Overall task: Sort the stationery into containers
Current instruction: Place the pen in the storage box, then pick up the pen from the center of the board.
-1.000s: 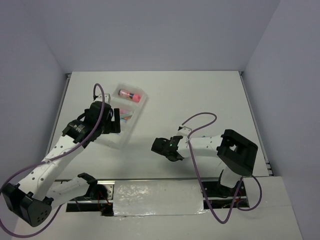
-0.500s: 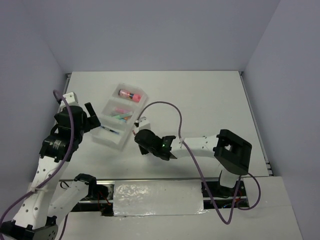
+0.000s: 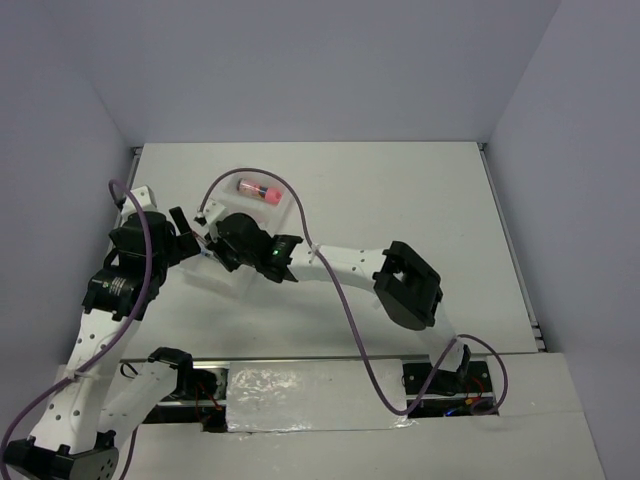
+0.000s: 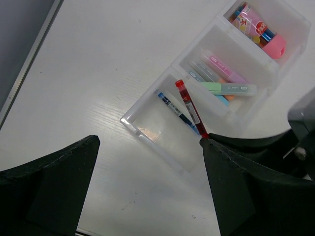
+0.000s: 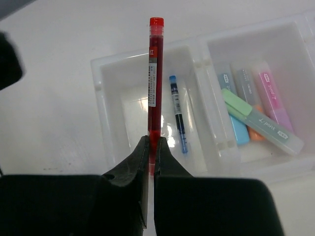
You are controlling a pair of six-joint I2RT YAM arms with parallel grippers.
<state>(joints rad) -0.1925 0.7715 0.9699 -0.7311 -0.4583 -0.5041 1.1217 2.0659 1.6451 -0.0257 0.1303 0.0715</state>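
Right claw: closed on the lower end of the red pen; both fingers pressed against the barrel.
Red pen: stuck out straight from the fingertips, red cap at the far end, printed label along the barrel. Held over the end compartment of the tray. Whether it touched the tray could not be told.
Red pen, left wrist view: seen tilted, cap up, over the end compartment, the cap near the wall to the middle compartment.
Left claw: wide open, nothing between the fingers. Hung above the surface near the tray's end compartment.
Tray: clear plastic, three compartments in a row, lying at a slant on the surface.
End compartment: one blue pen lay flat on the floor, just beside the line of the red pen.
Middle compartment: several highlighters lay side by side. A green one lay on top, a pink-purple one at the outer side, with a blue one and an orange one partly under the green.
Far compartment: pink-red tube lay alone.
Top view: right arm reached across to the tray; its claw covered the near compartments. Left claw was just to the left of it. Only the tube showed clearly in the tray.
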